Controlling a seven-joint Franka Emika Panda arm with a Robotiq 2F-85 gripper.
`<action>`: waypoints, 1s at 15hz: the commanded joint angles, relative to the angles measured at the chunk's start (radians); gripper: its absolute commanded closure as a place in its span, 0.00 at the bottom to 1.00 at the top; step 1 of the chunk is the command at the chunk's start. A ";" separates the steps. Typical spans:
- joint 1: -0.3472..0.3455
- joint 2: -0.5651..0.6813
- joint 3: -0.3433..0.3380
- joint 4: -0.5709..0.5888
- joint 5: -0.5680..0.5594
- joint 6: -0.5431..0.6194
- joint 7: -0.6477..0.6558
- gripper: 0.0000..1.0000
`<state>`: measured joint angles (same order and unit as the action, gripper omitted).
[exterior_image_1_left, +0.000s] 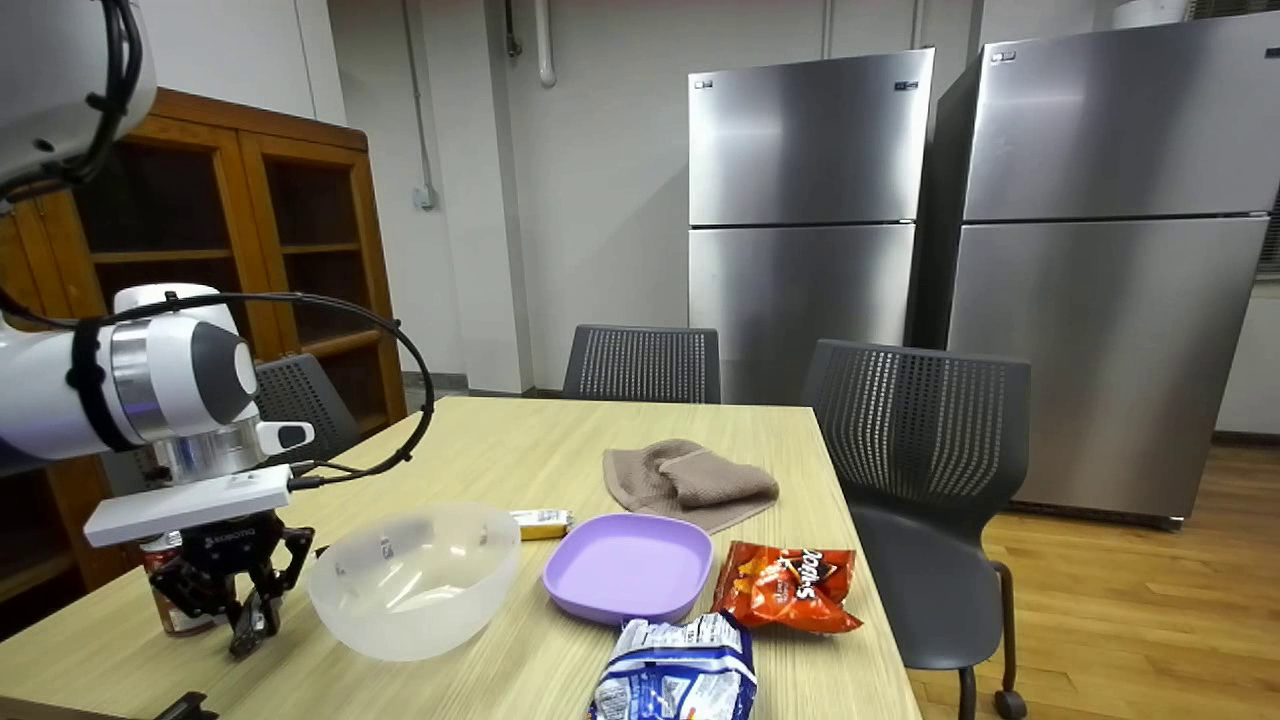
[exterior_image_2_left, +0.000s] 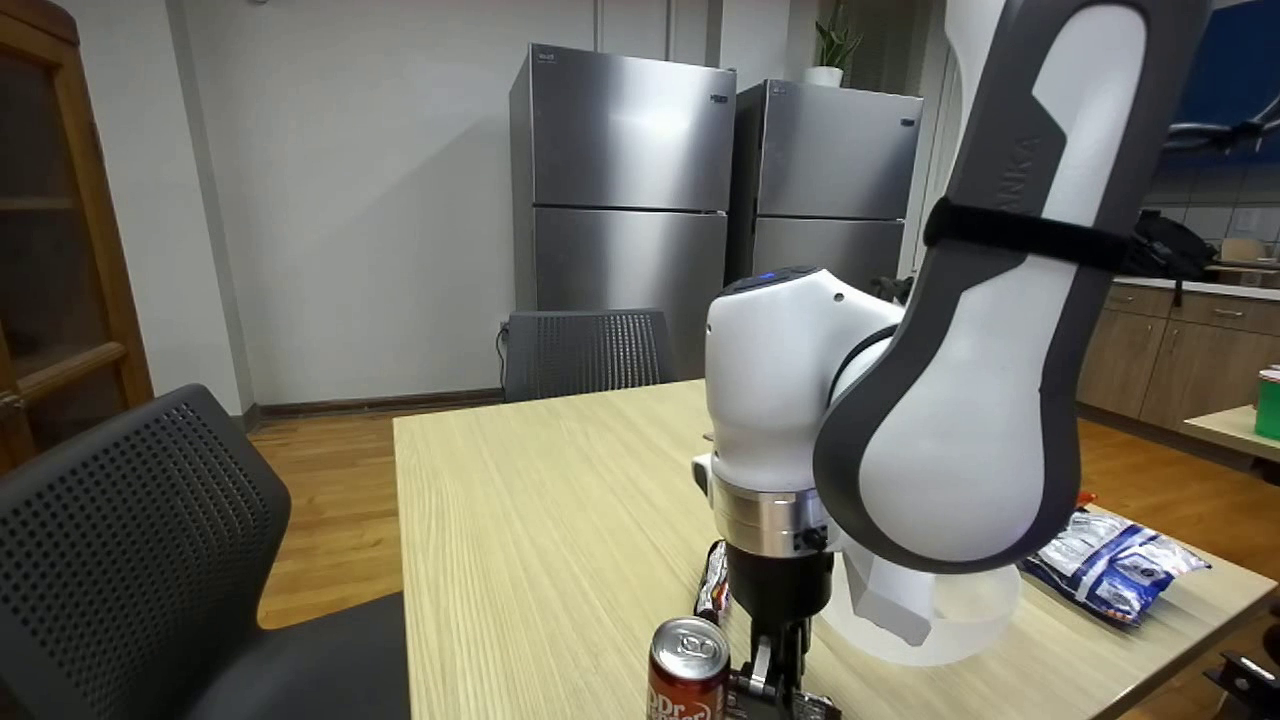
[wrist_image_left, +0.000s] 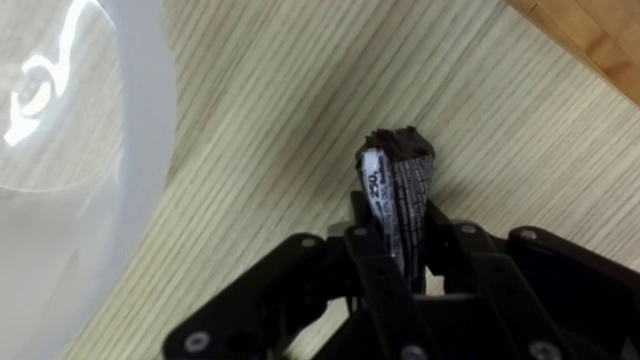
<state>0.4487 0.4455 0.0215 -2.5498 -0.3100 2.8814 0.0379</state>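
Since the wrapped bar (wrist_image_left: 402, 182) looks light, slick and stiff, its sides behind the crimped end (wrist_image_left: 397, 141) seem the safest hold; the pincer (wrist_image_left: 395, 212) grips it there, near the bowl (wrist_image_left: 150, 90), at or just above the table (wrist_image_left: 280, 125).

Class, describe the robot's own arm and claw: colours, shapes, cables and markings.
The Franka arm has rounded white shells, dark grey panels with the letters ANKA readable, black straps and a silver collar. A black cable loops out, and a white rectangular box sits above the claw. The claw is black, with pale ROBOTIQ lettering, angular jointed fingers and round silver screws.
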 joint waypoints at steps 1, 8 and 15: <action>-0.038 -0.042 0.032 -0.032 0.007 -0.013 -0.012 0.94; -0.075 -0.133 0.041 -0.094 0.018 -0.033 -0.013 0.95; -0.151 -0.254 0.075 -0.130 0.062 -0.082 -0.025 0.95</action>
<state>0.3469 0.2917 0.0551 -2.6463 -0.2882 2.8567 0.0363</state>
